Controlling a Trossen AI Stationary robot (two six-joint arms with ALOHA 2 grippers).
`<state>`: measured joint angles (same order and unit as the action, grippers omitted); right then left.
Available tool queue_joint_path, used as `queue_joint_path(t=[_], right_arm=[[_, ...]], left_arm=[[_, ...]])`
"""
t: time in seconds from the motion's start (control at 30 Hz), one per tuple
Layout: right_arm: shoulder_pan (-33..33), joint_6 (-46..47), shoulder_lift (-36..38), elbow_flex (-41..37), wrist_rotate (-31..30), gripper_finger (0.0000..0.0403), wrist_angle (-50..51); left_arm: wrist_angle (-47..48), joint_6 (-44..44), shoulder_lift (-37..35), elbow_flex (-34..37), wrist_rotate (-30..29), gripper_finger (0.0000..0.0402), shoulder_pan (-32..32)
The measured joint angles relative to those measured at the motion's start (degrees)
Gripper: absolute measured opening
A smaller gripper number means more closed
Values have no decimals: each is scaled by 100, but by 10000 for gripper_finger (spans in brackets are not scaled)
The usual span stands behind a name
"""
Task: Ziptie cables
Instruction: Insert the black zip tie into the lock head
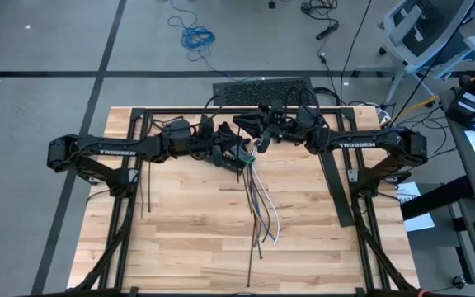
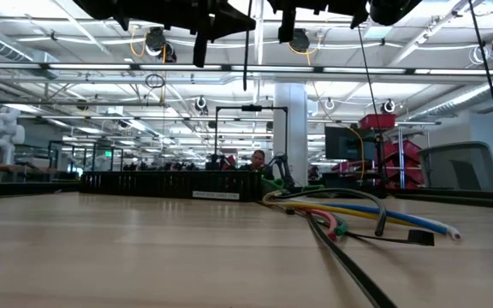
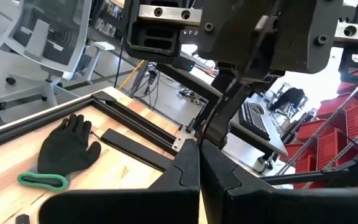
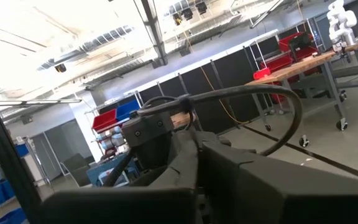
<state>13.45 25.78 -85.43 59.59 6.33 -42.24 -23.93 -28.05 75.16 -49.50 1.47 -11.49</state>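
The cables (image 1: pixel 261 202), thin wires in white, red, green and orange, fan out on the wooden table toward its near edge; their ends (image 2: pixel 358 214) rest on the wood. Beside them a long dark ziptie (image 1: pixel 249 264) lies flat. My left gripper (image 3: pixel 199 152) and my right gripper (image 4: pixel 197 186) are both shut. They meet tip to tip (image 1: pixel 252 144) high above the cables' far ends. A thin dark ziptie (image 2: pixel 246 60) hangs down from where they meet. More zipties (image 1: pixel 144 194) lie at the table's left. My left gripper is shut, pointing level toward the table's right. The dark ziptie (image 2: pixel 246 34) hangs straight down from under it, clear of the table. The fingers hide where they meet it. My right gripper is shut with its fingers (image 3: pixel 219 112) right at my left fingertips. Whether it touches the ziptie I cannot tell.
A long black smooth strip (image 1: pixel 336 190) lies on the table's right part. A black glove (image 3: pixel 67 146) with a green cuff lies near it. A black perforated panel sits beyond the far edge. The table's near half (image 1: pixel 188 247) is bare wood apart from the wires.
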Motion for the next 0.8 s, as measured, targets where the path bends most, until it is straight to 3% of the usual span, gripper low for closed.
queue_joint_path(t=[0.4,0.57,0.8], right_arm=[[2,-30,0,0,0,0,6],[2,-30,4,2,16,0,26],[57,-31,4,2,140,0,52]], left_arm=[[-21,15,0,0,-18,10,0],[-152,179,7,-20,-22,57,0],[-58,200,-140,-133,287,157,-7]])
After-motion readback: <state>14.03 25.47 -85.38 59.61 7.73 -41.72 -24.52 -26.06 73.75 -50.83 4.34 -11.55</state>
